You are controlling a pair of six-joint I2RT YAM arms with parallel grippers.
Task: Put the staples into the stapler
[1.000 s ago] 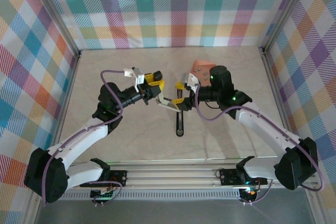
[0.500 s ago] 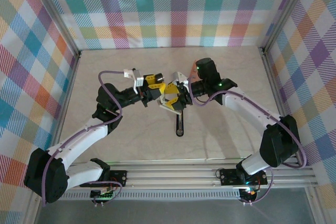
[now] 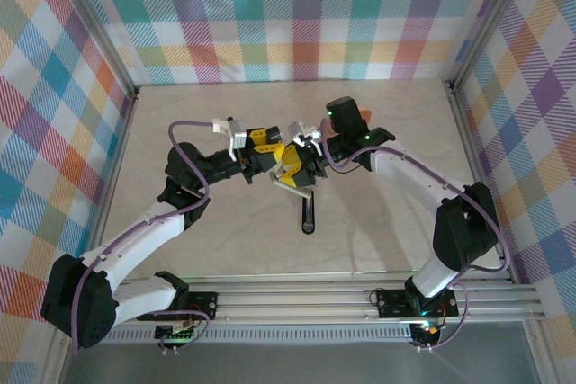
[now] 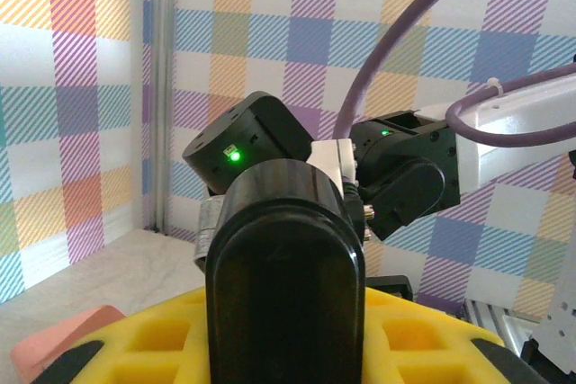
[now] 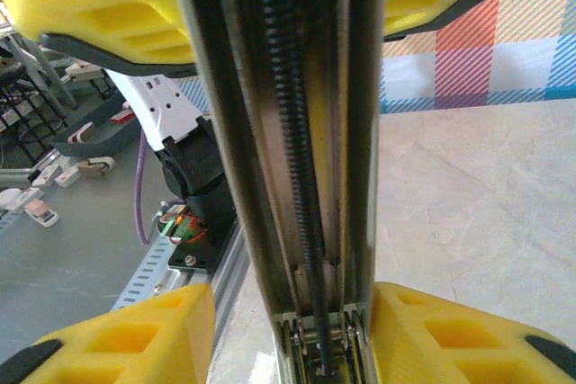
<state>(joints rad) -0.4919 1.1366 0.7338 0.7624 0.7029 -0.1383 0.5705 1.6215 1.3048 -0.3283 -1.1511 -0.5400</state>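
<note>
Inside the plaid-walled booth, above the pale table (image 3: 180,222), the two arms met at mid-surface. The left gripper (image 4: 286,352) was clamped on the black butt of the stapler (image 4: 286,258), whose long axis ran straight across to the right gripper (image 5: 297,339). That one straddled the bared magazine channel (image 5: 315,87), spring (image 5: 286,132) exposed. A gap showed beside one pad, so it was not yet pinching. The right arm stood nearer the channel, and to my eye any loading would go in along that line.

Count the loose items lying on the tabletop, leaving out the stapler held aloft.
2. A black strip lies mid-table, toward the arm bases from the stapler; a salmon block sits farther back, largely covered by the right arm. More may be hidden.
</note>
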